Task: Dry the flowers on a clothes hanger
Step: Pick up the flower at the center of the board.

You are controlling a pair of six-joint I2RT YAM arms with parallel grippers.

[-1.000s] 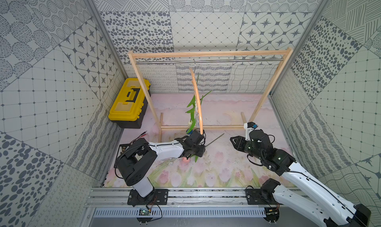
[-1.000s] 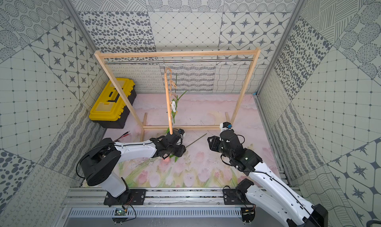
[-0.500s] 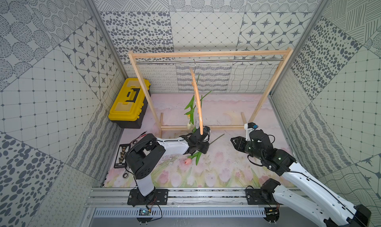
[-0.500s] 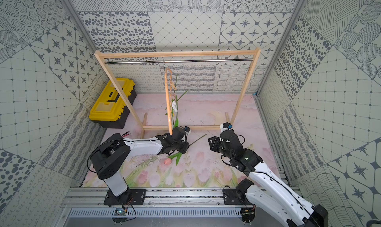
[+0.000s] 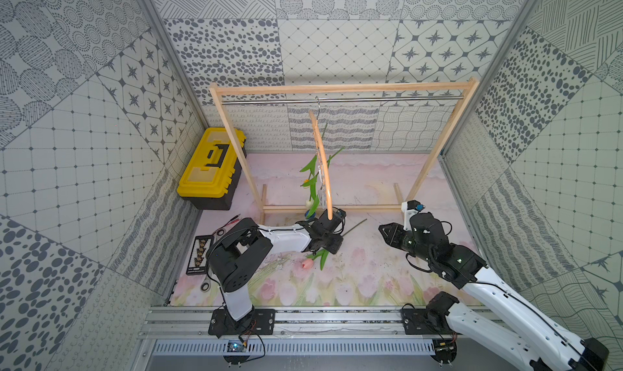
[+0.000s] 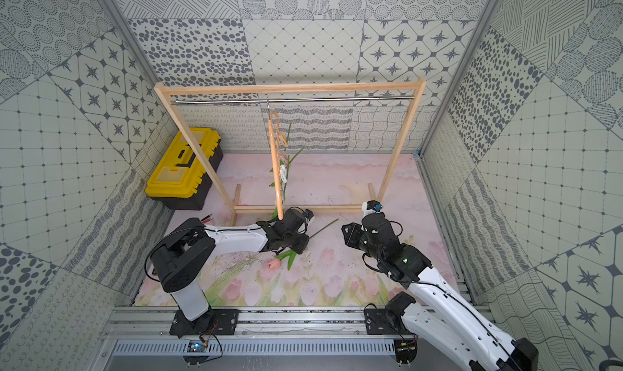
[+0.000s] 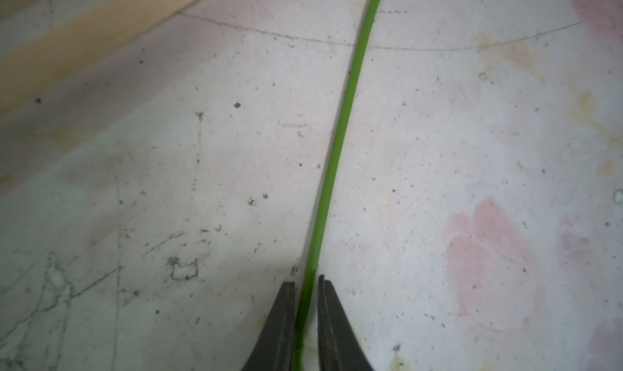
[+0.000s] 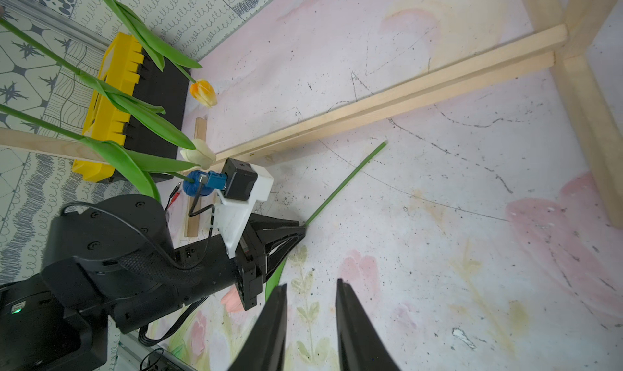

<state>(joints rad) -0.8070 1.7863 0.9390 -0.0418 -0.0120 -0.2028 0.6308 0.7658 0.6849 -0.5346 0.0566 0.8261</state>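
Task thing: the pink artificial tulip with a long thin green stem (image 5: 306, 263) is laid flat on the pink flower-printed worktop (image 5: 371, 278), about midway between the side edges, with its head toward the arm-side edge and its bare stem end toward the back right corner
Already hung: three more tulips (image 8: 203, 92) are clipped head-down on the orange arched hanger (image 5: 322, 163), which is hooked on the rod of the large wooden frame (image 5: 337, 89)
Left hand (image 7: 306, 280): closing on the bare stem just past the leaves; the flower is not yet lifted
Right hand (image 8: 312, 286): held slightly apart and empty, nearby above the worktop
Handling: the tulip is judged light, its stem thin, bendy and probably slick; a hold on bare stem is judged best, with the end left free for a clip and the head spared
Change: a second ago the left fingers were seen wider apart; the tulip itself is unmoved
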